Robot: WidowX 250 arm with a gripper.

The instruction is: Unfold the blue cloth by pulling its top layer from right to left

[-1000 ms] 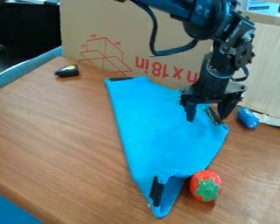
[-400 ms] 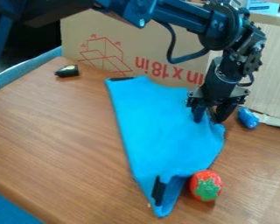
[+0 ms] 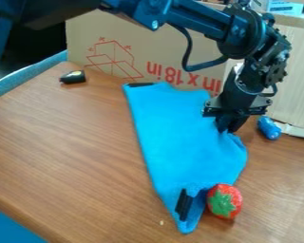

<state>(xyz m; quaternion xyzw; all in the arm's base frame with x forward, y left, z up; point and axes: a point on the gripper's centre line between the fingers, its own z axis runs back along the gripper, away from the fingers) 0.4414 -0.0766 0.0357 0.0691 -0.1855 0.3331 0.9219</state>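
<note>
Cloth, bright blue and soft-looking, runs across your camera view, pinched at its far right edge by your black two-finger gripper. You have the jaws clenched on the fabric, which bunches and creases right below them. The rest of it spreads out to the left of the jaws and toward the camera, narrowing to a folded point. A short black strip sits on that near, folded end, and a narrow black band edges the far left corner.

Nearer the camera than your jaws, you have a red toy strawberry with a green leafy cap, lying right up against the cloth's near right side. Just to the right of the jaws is a small, rounded blue object. Well off to their left, a small black tapered object lies near the far edge of the brown wood-grain table.

Behind the jaws you see a brown cardboard panel with red lettering and a red line drawing, and to their right stands a pale tan panel.
</note>
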